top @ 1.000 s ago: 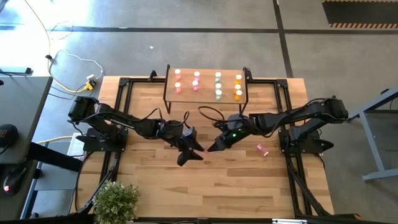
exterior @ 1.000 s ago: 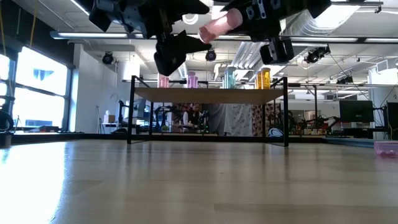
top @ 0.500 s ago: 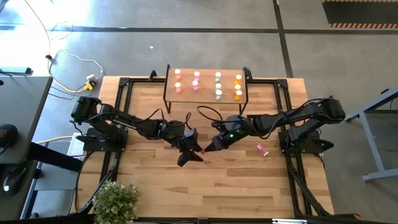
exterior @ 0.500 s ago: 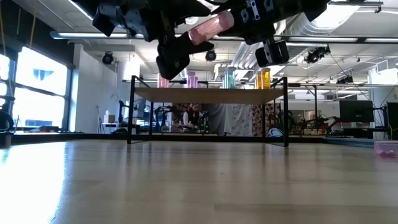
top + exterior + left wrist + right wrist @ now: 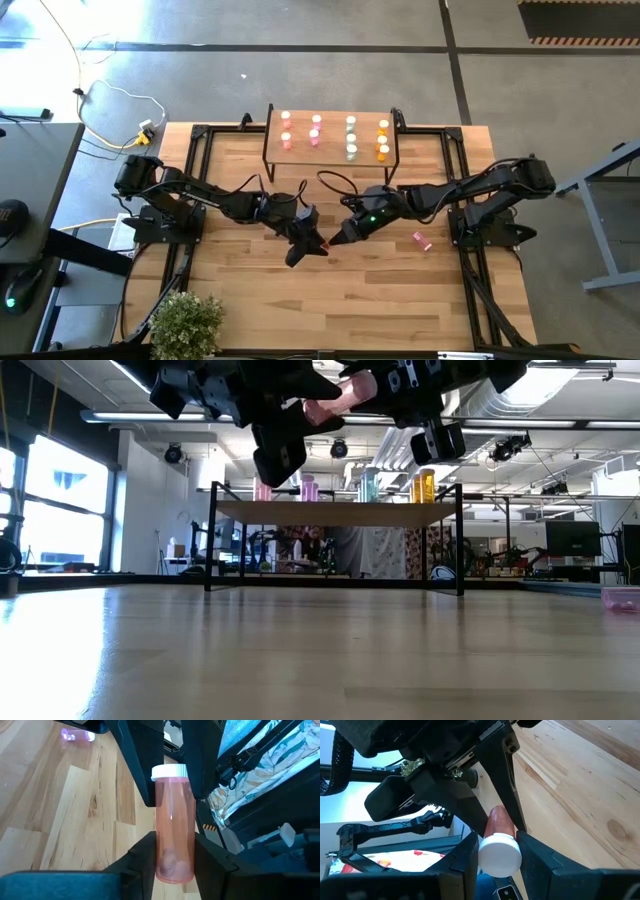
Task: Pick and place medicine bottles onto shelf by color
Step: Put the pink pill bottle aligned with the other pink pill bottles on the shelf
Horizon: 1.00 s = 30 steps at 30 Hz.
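Handover in mid-air, above the middle of the table [image 5: 250, 290]: a pink bottle [image 5: 173, 825] hangs between the two pincers, well clear of the wood. The right pincer [image 5: 498, 851] is clamped on its white-capped end, and the left pincer [image 5: 170, 852] has its fingers against the bottle's base end, one each side. Behind them the shelf [image 5: 332, 152] carries rows of pink, pale green and orange bottles [image 5: 351, 137], grouped by colour. Another pink bottle [image 5: 422, 240] lies on its side on the table, near the right arm.
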{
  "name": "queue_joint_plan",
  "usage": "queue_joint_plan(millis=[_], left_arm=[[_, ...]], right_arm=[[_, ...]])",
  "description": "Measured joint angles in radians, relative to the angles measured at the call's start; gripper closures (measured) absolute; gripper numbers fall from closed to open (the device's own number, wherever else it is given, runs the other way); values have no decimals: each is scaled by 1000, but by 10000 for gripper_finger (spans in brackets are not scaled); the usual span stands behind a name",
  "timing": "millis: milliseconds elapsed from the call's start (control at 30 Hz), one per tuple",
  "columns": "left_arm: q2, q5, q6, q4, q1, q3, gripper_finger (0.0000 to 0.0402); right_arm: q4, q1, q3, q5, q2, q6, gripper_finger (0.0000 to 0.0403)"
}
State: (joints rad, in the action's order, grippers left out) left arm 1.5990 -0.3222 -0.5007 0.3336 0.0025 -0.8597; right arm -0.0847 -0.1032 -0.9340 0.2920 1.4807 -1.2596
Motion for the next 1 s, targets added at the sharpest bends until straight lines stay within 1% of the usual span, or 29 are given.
queue_joint_plan(millis=[133, 333, 433, 533, 667, 767, 1000], left_arm=[[0, 0, 3, 0, 0, 0, 311], [0, 0, 4, 2, 0, 0, 308], [0, 2, 6, 1, -2, 0, 308], [0, 4, 5, 9, -2, 0, 308], [-2, 3, 5, 8, -2, 0, 308], [-10, -2, 7, 12, -5, -1, 308], [-48, 11, 35, -6, 0, -1, 308]], right_arm=[[1, 0, 0, 0, 0, 1, 297], [2, 0, 0, -7, 0, 27, 294], [2, 0, 0, -25, 0, 61, 277], [1, 5, 0, -34, 0, 87, 251], [1, 34, 0, -26, -3, 83, 222], [-1, 55, 0, -54, -28, 97, 215], [-10, 85, 0, -114, -122, 140, 213]])
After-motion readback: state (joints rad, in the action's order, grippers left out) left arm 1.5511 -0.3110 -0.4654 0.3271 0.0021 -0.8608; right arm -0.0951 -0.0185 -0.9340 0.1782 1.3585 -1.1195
